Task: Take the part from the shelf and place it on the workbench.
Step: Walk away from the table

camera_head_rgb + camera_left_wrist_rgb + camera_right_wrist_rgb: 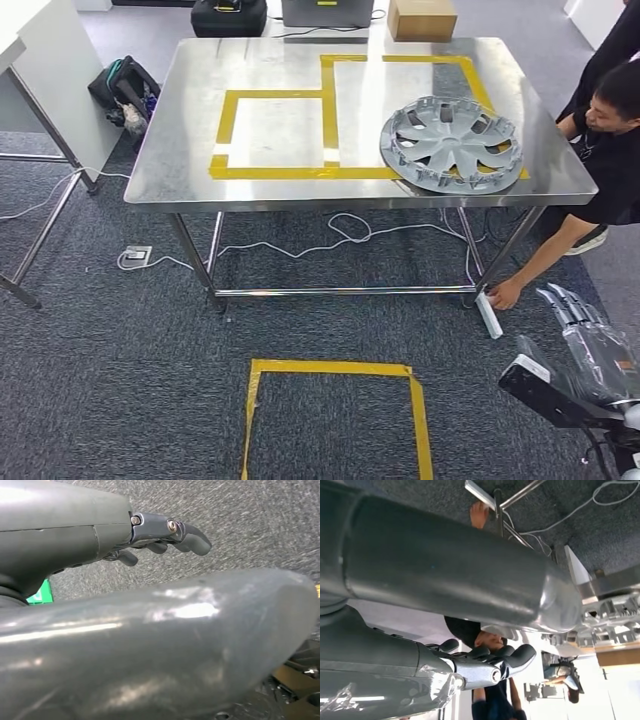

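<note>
A grey wheel cover (451, 145) lies flat on the right part of the steel workbench (272, 130), over the yellow tape lines. My right hand (592, 340) hangs low at the lower right, in front of the bench and well below its top. Its fingers (566, 300) are apart and hold nothing. In the right wrist view the same hand (486, 662) is empty too, with the wheel cover's edge (610, 615) beyond it. My left hand (166, 532) is stretched out over the grey carpet, fingers extended and empty.
A person (607, 130) crouches at the bench's right end, one hand (504, 293) down by the table leg beside a white object (489, 315). A yellow tape square (336, 410) marks the carpet in front. Cables, a power strip (136, 256), a black bag (124, 85) and a white table (45, 70) lie to the left.
</note>
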